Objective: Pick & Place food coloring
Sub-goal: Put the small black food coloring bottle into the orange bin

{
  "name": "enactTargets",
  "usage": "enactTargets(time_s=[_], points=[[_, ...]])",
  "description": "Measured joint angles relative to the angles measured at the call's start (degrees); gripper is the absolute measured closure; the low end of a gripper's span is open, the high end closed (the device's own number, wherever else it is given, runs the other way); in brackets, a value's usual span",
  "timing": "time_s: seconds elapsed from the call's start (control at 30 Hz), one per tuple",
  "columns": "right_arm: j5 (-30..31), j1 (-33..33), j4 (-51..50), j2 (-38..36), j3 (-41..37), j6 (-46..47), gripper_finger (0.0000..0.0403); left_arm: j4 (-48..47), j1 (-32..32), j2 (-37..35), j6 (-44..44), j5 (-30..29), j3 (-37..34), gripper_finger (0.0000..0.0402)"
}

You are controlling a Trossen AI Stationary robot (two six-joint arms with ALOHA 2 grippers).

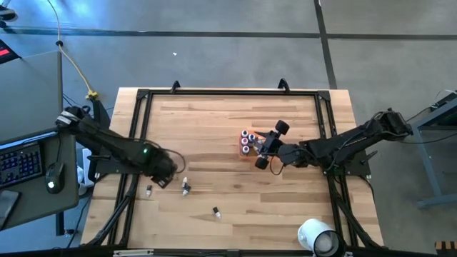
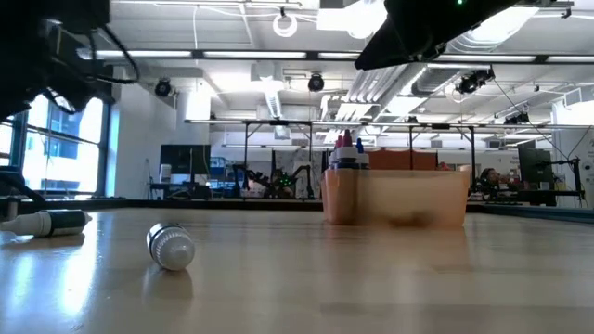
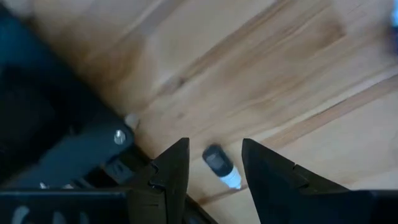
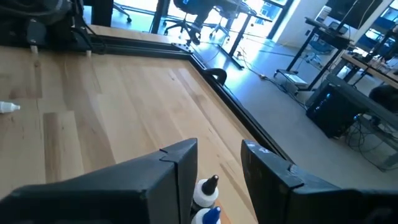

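A pale wooden plank counter (image 1: 214, 128), framed in black rails, is seen from above, with an open workshop beyond it. The left end effector (image 3: 214, 171) is lowered over the counter's near-left part, its fingers parted; a small dark food-coloring bottle with a white cap (image 3: 221, 167) lies on its side between them, not yet clamped so far as can be judged. Three more tiny bottles (image 1: 186, 188) (image 1: 216, 212) lie loose on the boards, two together to the right of that end effector and one a little farther off. The right end effector (image 1: 267, 150) is held at the translucent orange rectangular tray (image 1: 241, 153), fingers parted and nothing visibly gripped; upright white-capped bottles (image 4: 205, 193) stand directly beneath it inside the tray. A large white cylindrical roll (image 1: 316, 235) rests well apart at the near-right corner. The step in hand is judged to be the left arm's pick: the fingers need closing squarely on the lying bottle, then lifting and carrying toward the tray.
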Motion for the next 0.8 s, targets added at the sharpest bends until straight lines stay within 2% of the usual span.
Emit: enactTargets(time_s=[0.13,0.27,0.47,0.63,0.8], points=[[-1.07,-0.07,0.00,0.00,0.00,0.02,0.0285,0.20,-6.31,-0.02,-10.14,-0.03,-0.98,0.0257],[-1.22,-0.07,0.01,0.00,0.00,0.24,0.0285,0.25,-10.20,-0.02,-14.75,1.47,-2.11,0.0257],[-1.29,-0.07,0.01,0.00,0.00,1.77,0.0285,4.59,-13.98,-0.02,-18.58,2.38,-4.60,0.0257],[-1.55,-0.07,0.01,0.00,0.00,1.77,0.0285,13.97,-16.61,-0.02,-18.91,2.81,-7.76,0.0257],[-3.09,-0.07,0.45,0.00,0.00,1.77,0.0284,15.18,-18.35,-0.02,-21.41,2.93,-9.97,0.0257]])
